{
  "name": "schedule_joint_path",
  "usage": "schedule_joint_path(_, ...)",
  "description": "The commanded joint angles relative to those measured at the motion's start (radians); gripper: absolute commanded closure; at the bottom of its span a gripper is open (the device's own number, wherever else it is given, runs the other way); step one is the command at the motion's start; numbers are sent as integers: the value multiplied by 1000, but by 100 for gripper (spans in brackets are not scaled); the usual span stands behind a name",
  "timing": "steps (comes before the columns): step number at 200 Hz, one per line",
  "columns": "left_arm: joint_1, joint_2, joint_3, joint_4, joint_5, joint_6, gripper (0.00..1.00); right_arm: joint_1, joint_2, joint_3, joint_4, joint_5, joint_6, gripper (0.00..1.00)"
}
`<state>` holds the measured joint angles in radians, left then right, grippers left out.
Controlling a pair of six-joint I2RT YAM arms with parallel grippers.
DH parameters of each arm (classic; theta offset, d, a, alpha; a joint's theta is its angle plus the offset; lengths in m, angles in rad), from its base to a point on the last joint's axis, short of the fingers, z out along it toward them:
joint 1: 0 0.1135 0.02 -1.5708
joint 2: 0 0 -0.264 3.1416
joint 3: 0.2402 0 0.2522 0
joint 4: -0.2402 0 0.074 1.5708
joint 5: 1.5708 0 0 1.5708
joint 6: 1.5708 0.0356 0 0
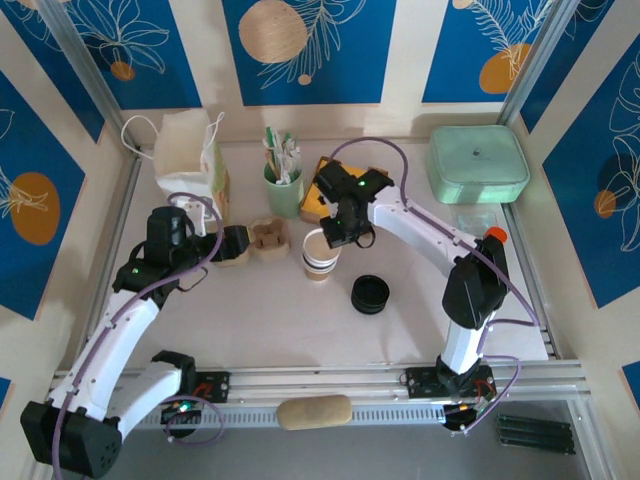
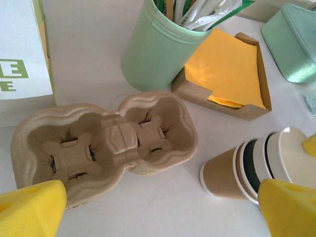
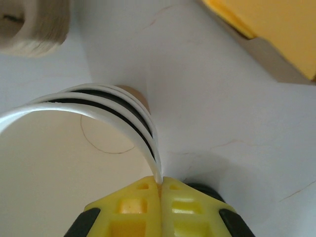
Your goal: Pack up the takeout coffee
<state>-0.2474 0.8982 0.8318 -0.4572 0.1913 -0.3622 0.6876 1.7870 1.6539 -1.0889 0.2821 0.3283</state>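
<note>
Kraft paper cup, left side off-frame, rim in right gripper

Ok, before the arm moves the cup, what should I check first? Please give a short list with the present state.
1. Grip: ok, the right hand is shut on the rim of the paper cup.
2. Cup upright: ok, it stands with its mouth open.
3. Lid on: not ok, the black lid lies on the table, apart from the cup.
4. Carrier free: ok, both wells of the cup carrier are empty.
5. Other arm ready: ok, the left hand is open beside the carrier; touching it or not, cannot tell.
</note>
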Motion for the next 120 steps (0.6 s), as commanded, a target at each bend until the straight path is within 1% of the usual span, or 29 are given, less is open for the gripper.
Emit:
schedule_joint_path(1, -15, -4, 15, 10, 17, -9, 0, -38, 27, 41, 20, 13, -10, 100)
schedule_joint_path(30, -18, 1, 15, 13, 19, -11, 1, -71, 51, 65, 21, -7, -12, 100)
schedule_joint_path(71, -25, 11, 19, 16, 19, -14, 0, -85, 77, 100, 5, -48, -18, 100)
schedule_joint_path(120, -35, 28, 30, 13, 19, -9, 1, -106, 50, 131, 4, -123, -6, 100)
